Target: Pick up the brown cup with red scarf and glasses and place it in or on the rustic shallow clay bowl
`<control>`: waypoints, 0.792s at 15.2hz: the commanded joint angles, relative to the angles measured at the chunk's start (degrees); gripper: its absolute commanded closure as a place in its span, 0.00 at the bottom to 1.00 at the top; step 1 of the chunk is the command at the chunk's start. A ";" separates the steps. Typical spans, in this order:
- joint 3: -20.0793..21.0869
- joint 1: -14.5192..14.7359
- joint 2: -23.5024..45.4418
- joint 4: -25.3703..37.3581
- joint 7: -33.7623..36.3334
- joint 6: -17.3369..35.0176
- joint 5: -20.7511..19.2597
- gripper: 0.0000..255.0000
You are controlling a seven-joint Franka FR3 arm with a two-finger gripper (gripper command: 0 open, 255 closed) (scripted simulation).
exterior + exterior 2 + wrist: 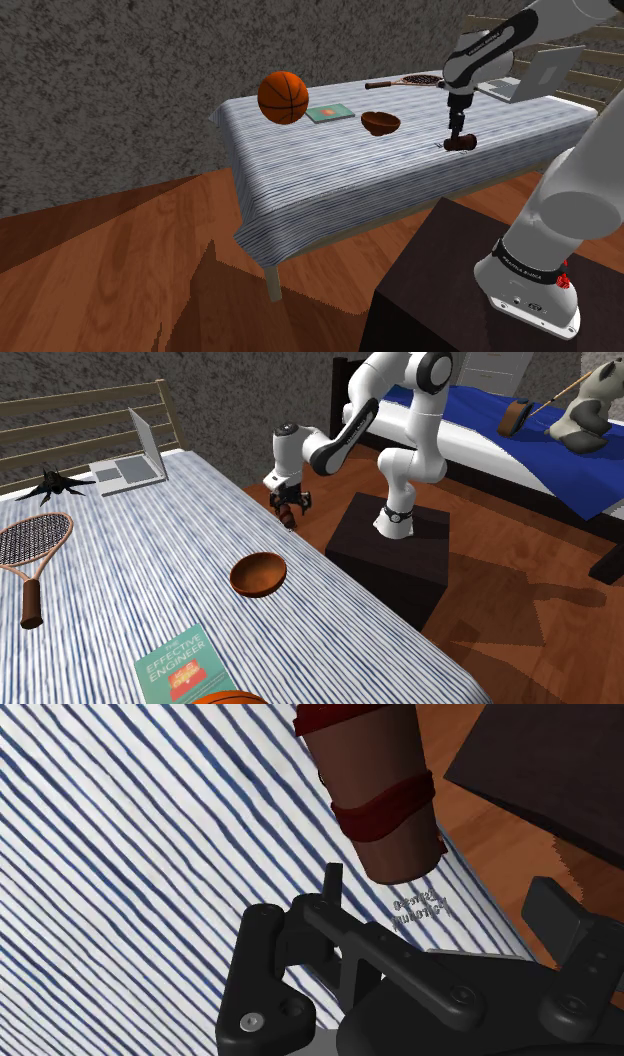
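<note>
- Nearest me, the dark box stand (440, 275) carries the white arm, which bends over the near edge of the striped table (300, 185)
- The gripper (458, 130) points down and hangs just above the brown cup (372, 774). I judge this is the line-up for a grasp from above
- I cannot tell whether the gripper is spread or closed. The cup lies ahead of it in the wrist view, so I read it as not yet held
- The cup, wrapped in dark red bands, rests on the striped cloth close to the table edge beside the stand. It seems to lie on its side, though I am not certain
- That edge position keeps my reach short, but a clumsy nudge could push the cup off toward the wooden floor
- Next out sits the brown shallow bowl (256, 588), empty with its open side up and apart from the cup, so the carry looks brief and unobstructed
- Beyond the bowl lie a green book (328, 113) and a basketball (283, 97), clear of the path between cup and bowl
- Farthest off rest a racket (405, 82) and an open laptop (530, 75)
</note>
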 commanded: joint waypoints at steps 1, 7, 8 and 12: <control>-2.37 1.28 7.16 4.09 -20.59 -1.73 1.95 0.00; -1.84 -0.20 10.96 2.75 -24.06 2.41 4.09 0.00; -1.82 -0.38 11.61 2.43 -24.43 3.25 4.57 0.00; -1.71 -0.70 12.66 1.96 -25.02 4.57 5.35 0.00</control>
